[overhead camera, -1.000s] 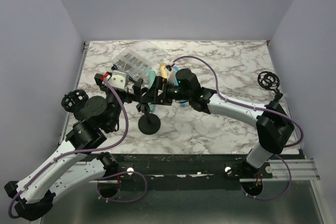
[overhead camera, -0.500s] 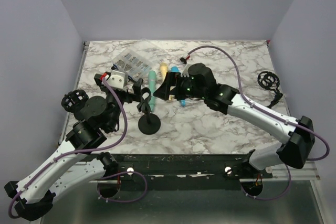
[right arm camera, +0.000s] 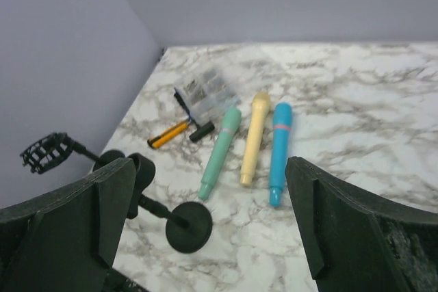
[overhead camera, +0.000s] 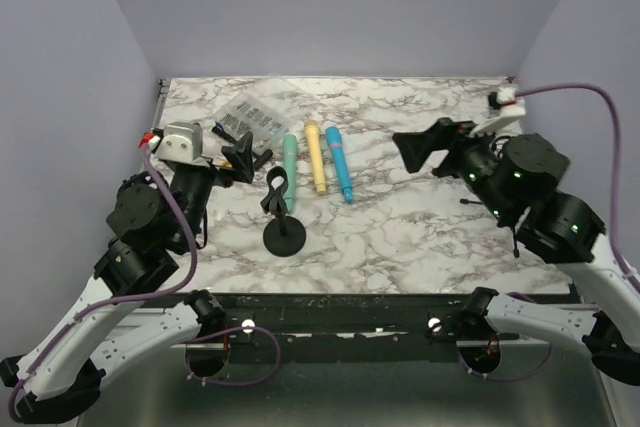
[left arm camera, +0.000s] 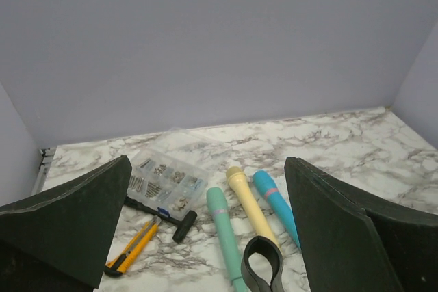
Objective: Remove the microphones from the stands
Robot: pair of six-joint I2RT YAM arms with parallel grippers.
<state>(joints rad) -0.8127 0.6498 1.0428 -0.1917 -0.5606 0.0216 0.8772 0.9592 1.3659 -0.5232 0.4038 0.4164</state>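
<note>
Top external view: we see the green microphone (overhead camera: 288, 162) lying flat on the counter (overhead camera: 420, 232), left of centre, with the yellow microphone (overhead camera: 316, 157) and blue microphone (overhead camera: 340, 163) beside it and the stand (overhead camera: 284, 236) just nearer. The left claw (overhead camera: 245, 156) and right claw (overhead camera: 427, 143) hover released.

Table (overhead camera: 420, 217): white marble pattern with grey veining. Walls (overhead camera: 350, 7): plain pale lavender. Mint-green microphone (overhead camera: 288, 162), pale yellow microphone (overhead camera: 316, 157), blue microphone (overhead camera: 340, 162); the green and blue ones each carry a thin pink band. Stand (overhead camera: 284, 238): matt black. Utility knife (left arm camera: 133, 254): orange-yellow with black. Parts box (left arm camera: 164, 184): clear. Cable (overhead camera: 565, 87): purple.
</note>
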